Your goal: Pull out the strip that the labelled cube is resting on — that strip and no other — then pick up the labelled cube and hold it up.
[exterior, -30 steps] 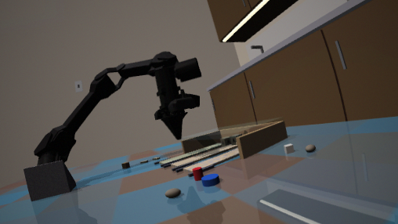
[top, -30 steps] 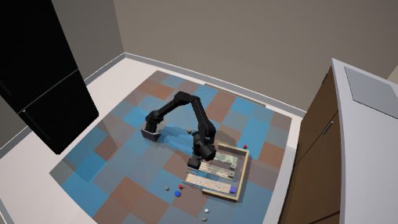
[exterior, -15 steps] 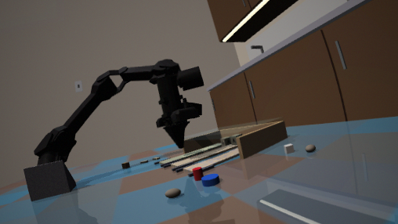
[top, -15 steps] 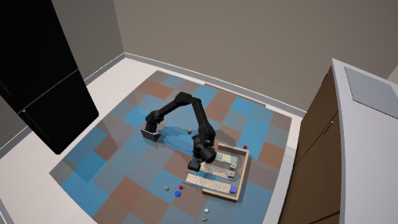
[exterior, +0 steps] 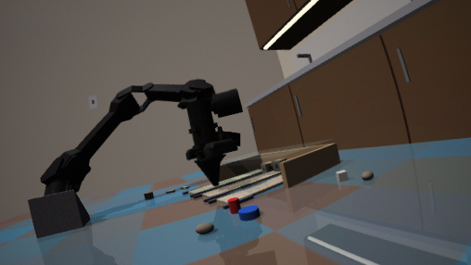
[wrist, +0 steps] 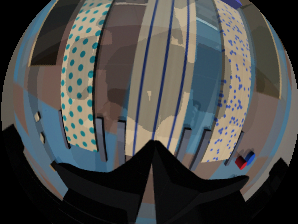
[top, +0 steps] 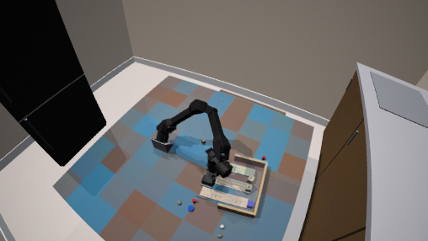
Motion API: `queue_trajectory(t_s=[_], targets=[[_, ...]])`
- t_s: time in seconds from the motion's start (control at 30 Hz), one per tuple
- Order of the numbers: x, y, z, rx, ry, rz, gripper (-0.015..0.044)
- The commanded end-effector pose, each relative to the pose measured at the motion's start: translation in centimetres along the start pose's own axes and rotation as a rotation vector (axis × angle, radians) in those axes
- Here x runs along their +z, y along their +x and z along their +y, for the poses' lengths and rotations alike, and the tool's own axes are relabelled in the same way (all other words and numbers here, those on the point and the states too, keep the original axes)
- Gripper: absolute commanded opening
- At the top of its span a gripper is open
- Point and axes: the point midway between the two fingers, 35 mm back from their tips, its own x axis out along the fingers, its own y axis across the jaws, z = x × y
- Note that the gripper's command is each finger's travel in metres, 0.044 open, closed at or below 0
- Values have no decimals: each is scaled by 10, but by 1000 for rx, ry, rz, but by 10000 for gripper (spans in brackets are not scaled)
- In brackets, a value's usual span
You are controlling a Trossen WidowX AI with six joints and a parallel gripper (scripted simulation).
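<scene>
The claw (top: 208,179) (exterior: 215,184) (wrist: 153,144) points down, closed and empty, over the striped strip (top: 231,184) (wrist: 150,95); the cube's label is unreadable.

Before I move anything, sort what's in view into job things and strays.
Job:
- gripper
- three strips
- three cubes on their far ends; label unreadable

Lying about:
- red cylinder
- blue disc
- white block
- pebbles
</scene>
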Motion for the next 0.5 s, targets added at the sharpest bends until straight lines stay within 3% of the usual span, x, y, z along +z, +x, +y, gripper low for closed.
queue_trajectory(t_s=[0.0,0.47], targets=[[-2,6,1,4,7,-1,0],[-3,15,1,5,7,-1,0]])
